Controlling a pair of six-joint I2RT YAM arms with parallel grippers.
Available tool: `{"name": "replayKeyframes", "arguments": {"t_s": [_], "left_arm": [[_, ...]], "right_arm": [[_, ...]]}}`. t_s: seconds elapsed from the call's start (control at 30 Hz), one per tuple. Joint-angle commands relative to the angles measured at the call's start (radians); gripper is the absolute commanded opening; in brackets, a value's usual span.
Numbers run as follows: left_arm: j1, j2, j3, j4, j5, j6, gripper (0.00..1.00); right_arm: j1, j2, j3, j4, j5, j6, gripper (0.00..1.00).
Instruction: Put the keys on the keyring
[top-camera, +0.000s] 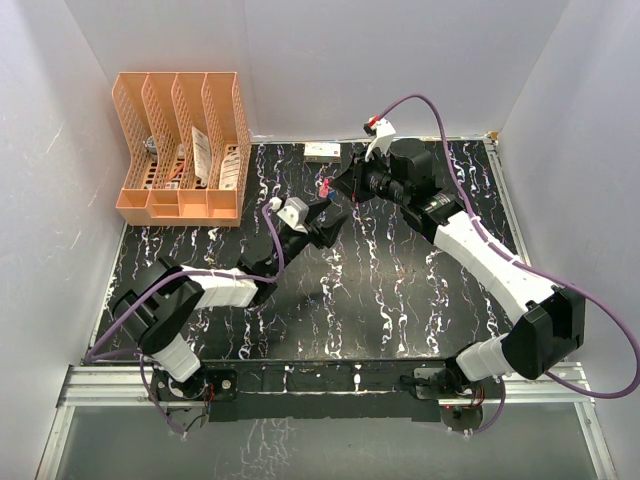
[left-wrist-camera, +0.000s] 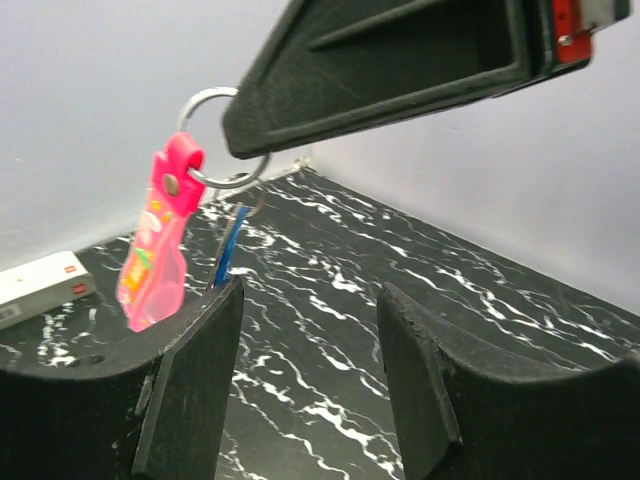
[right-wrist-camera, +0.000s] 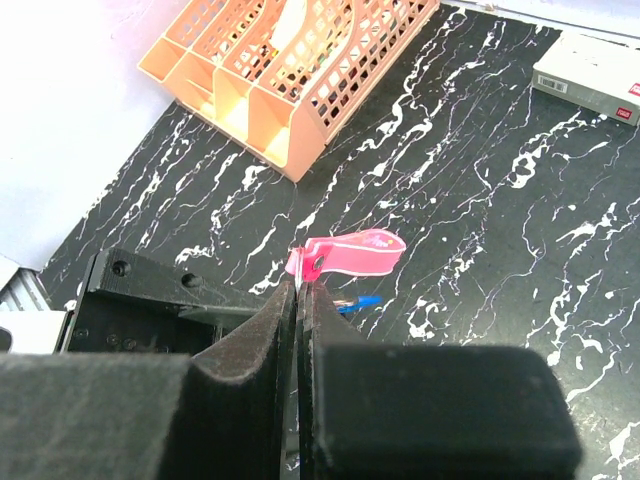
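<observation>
Keyring (left-wrist-camera: 155, 250) hangs in the air above the table (top-camera: 400, 290), near the upper middle of the overhead view, a pink strap dangling from its metal ring (left-wrist-camera: 226, 184). The right claw (right-wrist-camera: 300, 292) is clenched on that ring, with the thin wire nipped between its fingertips and the strap falling away below. A blue key (left-wrist-camera: 229, 245) shows just right of the strap in the left wrist view. Whether it hangs on the ring or is only close to it, I cannot tell.

The right arm (top-camera: 480, 250) climbs from its base at the lower right and bends at an elbow near the right edge. It then slants up and left across the table to the middle. The left arm (top-camera: 215, 290) folds at an elbow in the lower left and stretches rightward and up, its claw facing the keyring. The left claw (left-wrist-camera: 310, 310) is released, its two fingers apart with nothing between them. One fingertip hides the key's lower end.

An orange file rack (top-camera: 180, 150) stands at the table's upper left corner. A small white box (top-camera: 322, 151) lies at the back edge. A purple cable (top-camera: 440, 105) loops over the right arm.
</observation>
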Motion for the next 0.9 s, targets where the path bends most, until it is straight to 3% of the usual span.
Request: {"name": "replayKeyframes", "arguments": {"t_s": [0.0,0.87], "left_arm": [[-0.015,0.03,-0.014,0.172,-0.129,0.114,0.55],[-0.044,0.06,-0.075,0.37,-0.212,0.156,0.54]], "right_arm": [[-0.006,-0.023,0.014,0.037,-0.025,0.011,0.0],[-0.006,-0.049,-0.011,0.029,-0.026,0.012,0.0]]}}
